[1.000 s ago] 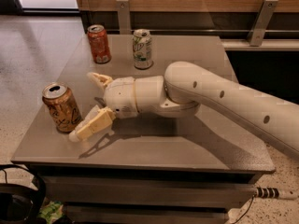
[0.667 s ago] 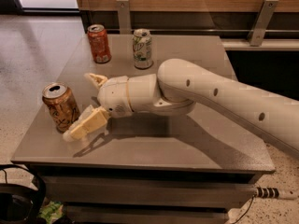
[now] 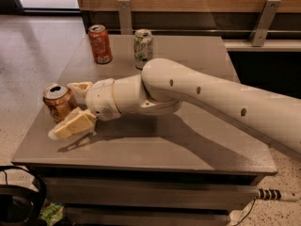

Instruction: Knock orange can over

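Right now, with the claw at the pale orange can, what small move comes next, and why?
Probably close the claw around the can. The pale orange-tan drink can stands upright between its open fingers, so closing them should grip it.

1. One camera view only, with its mount not on record.
2. Vantage: raised, at the near side of the table (image 3: 188,145), facing forward and down at a slant. The table's near edge runs low in frame and the back wall rail along the top.
3. Range: close. The table top fills most of the frame, with floor visible at frame left.
4. The arm (image 3: 211,98) enters from frame right, cut off by that edge.
5. The gripper (image 3: 63,111) sits at frame left-centre, fingers spread, with the orange can (image 3: 57,102) between them.
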Motion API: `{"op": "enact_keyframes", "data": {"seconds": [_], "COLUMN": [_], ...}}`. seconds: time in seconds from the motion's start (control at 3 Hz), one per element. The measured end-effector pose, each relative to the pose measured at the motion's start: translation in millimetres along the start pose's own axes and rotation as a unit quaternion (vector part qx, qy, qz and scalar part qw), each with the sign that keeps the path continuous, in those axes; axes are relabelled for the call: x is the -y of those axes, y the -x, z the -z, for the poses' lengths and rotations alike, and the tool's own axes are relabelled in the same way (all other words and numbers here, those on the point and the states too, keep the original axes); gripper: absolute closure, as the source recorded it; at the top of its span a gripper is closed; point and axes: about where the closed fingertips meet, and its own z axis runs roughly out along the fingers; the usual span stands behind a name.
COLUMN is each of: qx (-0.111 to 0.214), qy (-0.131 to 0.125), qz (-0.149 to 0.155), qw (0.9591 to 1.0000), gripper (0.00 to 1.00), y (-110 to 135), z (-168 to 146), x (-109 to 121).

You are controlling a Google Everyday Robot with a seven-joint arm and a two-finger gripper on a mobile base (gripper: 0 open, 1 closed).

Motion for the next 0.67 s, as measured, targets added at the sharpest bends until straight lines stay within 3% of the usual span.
{"op": "enact_keyframes", "data": {"seconds": [0.67], "qx": [0.001], "qy": [0.001], "qz": [0.001], "qw": [1.0], "gripper": [0.67], "y": [2.2], "z": [-0.5], "x": [-2.0]}}
